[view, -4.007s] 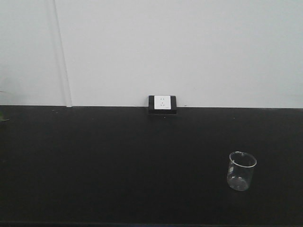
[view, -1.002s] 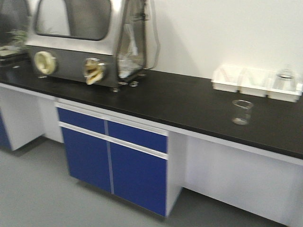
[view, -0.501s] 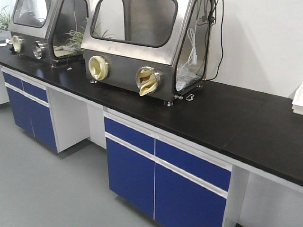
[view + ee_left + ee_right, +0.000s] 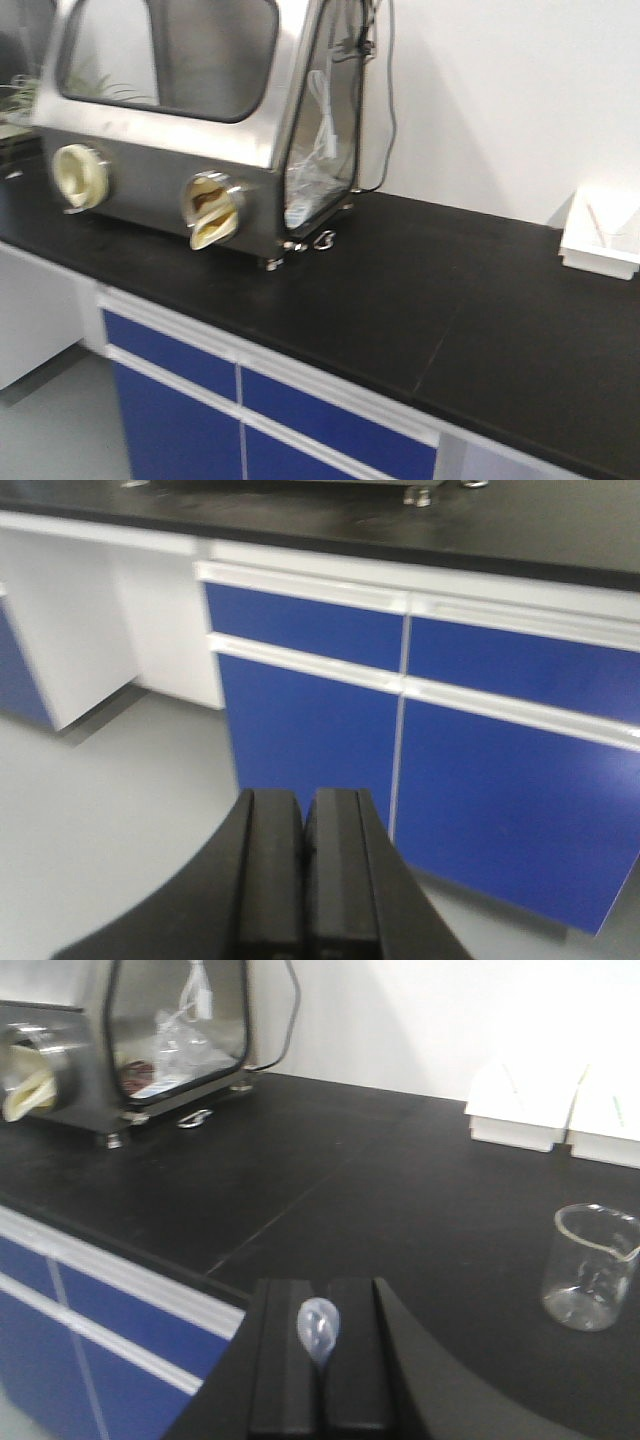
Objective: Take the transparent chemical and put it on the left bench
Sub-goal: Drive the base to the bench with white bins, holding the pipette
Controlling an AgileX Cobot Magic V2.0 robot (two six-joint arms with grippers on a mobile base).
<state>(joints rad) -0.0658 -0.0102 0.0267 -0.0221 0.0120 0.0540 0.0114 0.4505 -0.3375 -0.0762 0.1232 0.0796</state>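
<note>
Tool of right arm (image 4: 322, 1295) grips transparent chemical (image 4: 318, 1326), facing left bench (image 4: 380, 1200).

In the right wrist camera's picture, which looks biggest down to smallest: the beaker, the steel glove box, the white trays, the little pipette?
1. glove box, cut off by the frame edge
2. white trays, far from the camera
3. beaker, looking only a little smaller than the trays, and nearer
4. pipette, only its bulb showing
</note>
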